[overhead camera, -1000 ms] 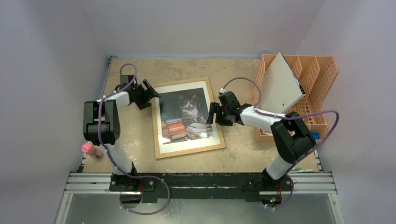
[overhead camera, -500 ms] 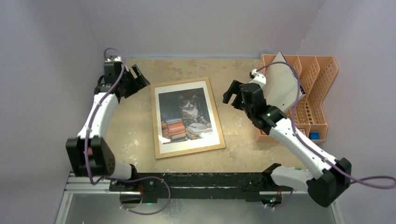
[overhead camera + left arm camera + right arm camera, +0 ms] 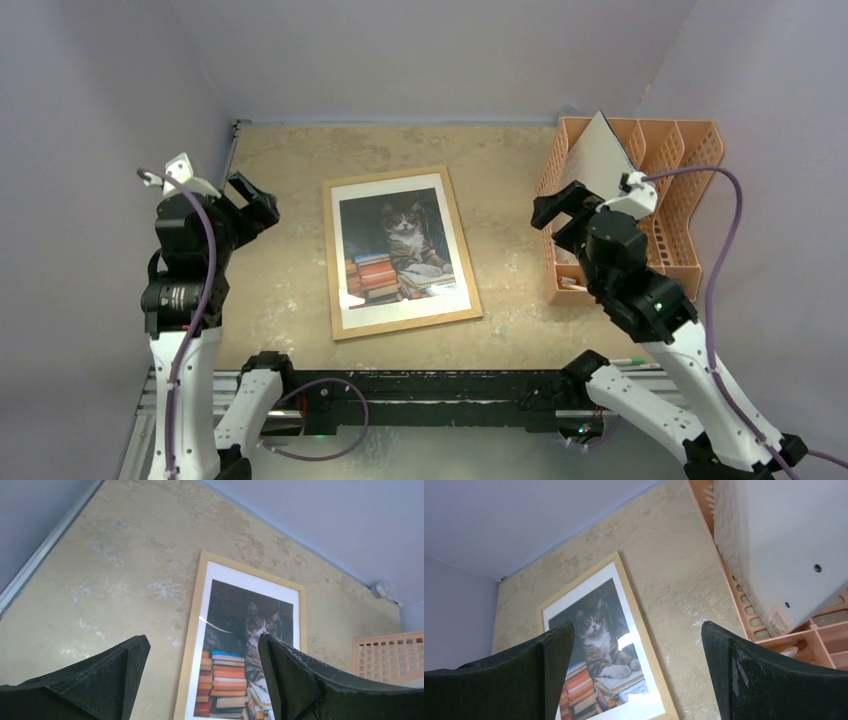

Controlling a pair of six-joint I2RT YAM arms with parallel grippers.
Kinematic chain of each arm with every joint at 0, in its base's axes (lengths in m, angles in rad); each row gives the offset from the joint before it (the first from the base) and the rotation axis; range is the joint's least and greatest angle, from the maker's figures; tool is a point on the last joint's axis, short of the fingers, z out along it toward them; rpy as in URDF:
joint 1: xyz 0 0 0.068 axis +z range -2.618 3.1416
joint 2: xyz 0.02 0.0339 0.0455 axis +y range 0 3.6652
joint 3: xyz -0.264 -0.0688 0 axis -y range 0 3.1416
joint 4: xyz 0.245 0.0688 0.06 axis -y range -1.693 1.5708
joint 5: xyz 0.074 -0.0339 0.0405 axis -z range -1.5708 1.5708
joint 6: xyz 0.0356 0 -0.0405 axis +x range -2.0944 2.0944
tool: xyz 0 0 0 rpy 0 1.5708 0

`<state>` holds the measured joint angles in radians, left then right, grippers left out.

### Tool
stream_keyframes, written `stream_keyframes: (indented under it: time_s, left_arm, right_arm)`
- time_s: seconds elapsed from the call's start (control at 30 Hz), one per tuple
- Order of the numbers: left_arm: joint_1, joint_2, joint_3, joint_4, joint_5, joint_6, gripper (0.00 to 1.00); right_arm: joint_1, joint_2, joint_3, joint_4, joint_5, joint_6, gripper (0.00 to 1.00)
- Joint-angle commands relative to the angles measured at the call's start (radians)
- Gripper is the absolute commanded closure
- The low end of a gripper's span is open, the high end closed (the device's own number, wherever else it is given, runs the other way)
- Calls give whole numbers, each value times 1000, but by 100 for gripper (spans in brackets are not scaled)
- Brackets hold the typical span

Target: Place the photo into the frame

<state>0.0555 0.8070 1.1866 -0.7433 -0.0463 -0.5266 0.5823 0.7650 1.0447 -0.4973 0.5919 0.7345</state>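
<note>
The light-wood frame (image 3: 332,258) lies flat on the table's middle. The photo (image 3: 398,248) of a tabby cat on stacked books sits inside it behind a white mat border. Both show in the left wrist view, frame (image 3: 192,625) and photo (image 3: 235,645), and in the right wrist view, frame (image 3: 644,625) and photo (image 3: 596,645). My left gripper (image 3: 248,203) is open and empty, raised well left of the frame; its jaws stand wide apart in the left wrist view (image 3: 202,680). My right gripper (image 3: 560,215) is open and empty, raised to the right of the frame near the rack; it also shows in the right wrist view (image 3: 636,680).
An orange plastic file rack (image 3: 690,190) stands at the back right and holds a grey-white board (image 3: 600,185) leaning up out of it. The board (image 3: 784,550) fills the right wrist view's upper right. A metal rail (image 3: 430,390) runs along the near table edge.
Both arms have lifted and pulled back from the frame's sides, the left out to the left, the right out to the right. The frame and photo have not moved.
</note>
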Motion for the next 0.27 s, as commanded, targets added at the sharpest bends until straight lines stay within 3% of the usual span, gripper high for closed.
stream_keyframes:
  time_s: [0.0, 0.23]
  left_arm:
    - [-4, -64, 21, -194, -114, 23, 13]
    - [-4, -121, 66, -304, -145, 12, 8]
  right_arm:
    - [1, -52, 32, -75, 86, 32, 1]
    - [1, -41, 55, -91, 99, -3, 1]
